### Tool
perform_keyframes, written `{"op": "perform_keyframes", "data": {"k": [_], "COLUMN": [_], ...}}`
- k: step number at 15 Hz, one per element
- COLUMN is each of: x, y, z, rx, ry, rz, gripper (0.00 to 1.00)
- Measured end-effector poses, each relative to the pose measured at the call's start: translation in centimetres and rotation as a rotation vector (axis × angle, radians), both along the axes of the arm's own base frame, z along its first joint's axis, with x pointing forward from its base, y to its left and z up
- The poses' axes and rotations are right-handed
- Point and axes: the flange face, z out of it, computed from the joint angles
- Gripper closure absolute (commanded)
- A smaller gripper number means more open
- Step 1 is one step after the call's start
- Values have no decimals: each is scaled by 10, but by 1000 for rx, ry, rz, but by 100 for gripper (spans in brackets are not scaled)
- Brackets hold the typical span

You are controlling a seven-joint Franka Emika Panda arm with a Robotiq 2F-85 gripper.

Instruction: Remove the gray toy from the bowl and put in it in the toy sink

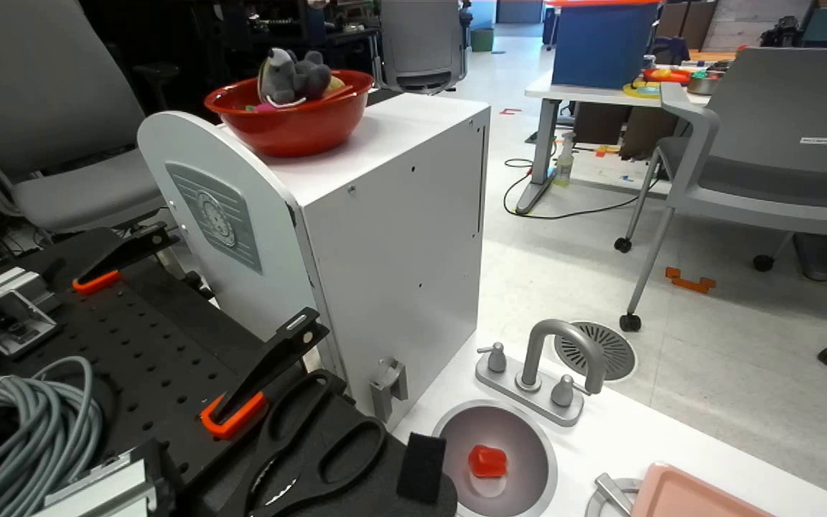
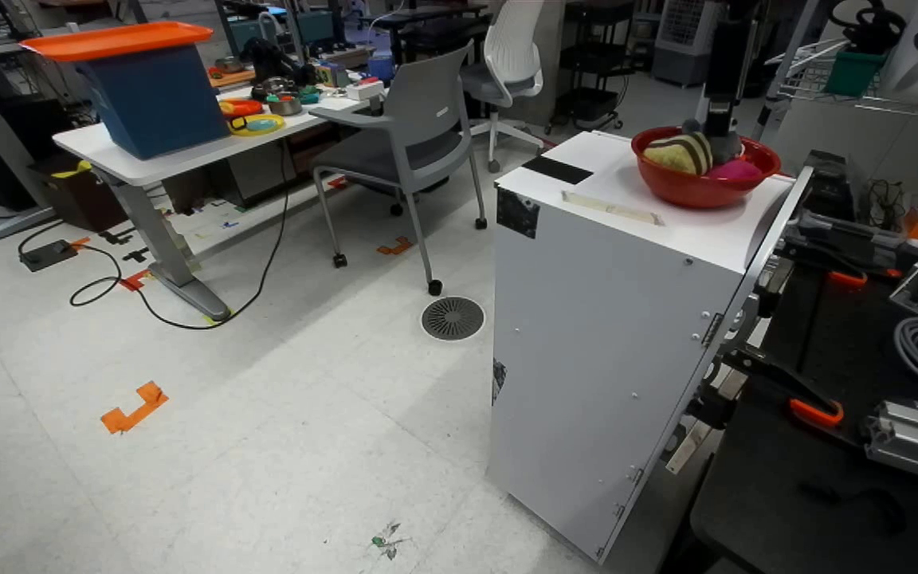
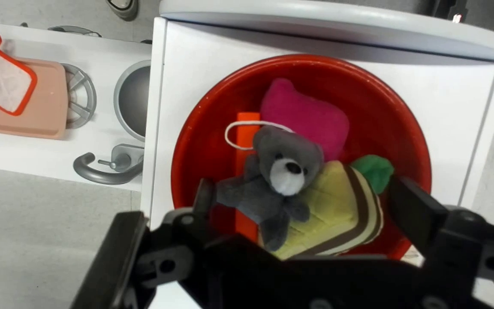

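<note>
Inside the red bowl [image 3: 206, 150], wrist view, gray teddy bear [image 3: 268, 191] lies at 9 o'clock from mid gripper [image 3: 301, 189]; jaws wide apart; bear's long axis runs 1-to-7; I'd shift 9-ward first

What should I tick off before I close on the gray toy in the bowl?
1. Gripper open: ok.
2. Gray toy uncovered in the bowl: ok, nothing lies over it in the wrist view.
3. Only that toy between the fingers: not ok, the yellow item also shows between them in the wrist view.
4. Fingers low enough to grasp: cannot tell.
5. Toy sink free of other things: not ok, a red item lies in it.
</note>
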Motion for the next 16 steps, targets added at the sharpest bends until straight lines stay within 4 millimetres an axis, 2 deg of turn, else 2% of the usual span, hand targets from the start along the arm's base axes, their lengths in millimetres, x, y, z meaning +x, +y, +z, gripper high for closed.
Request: {"op": "perform_keyframes", "data": {"k": [7,16], "x": [0,0], "y": [-15,-24], "z": [-2,-20], "rx": [1,79], "ry": [4,48], "rz": [-32,-77], "gripper": [0,0]}}
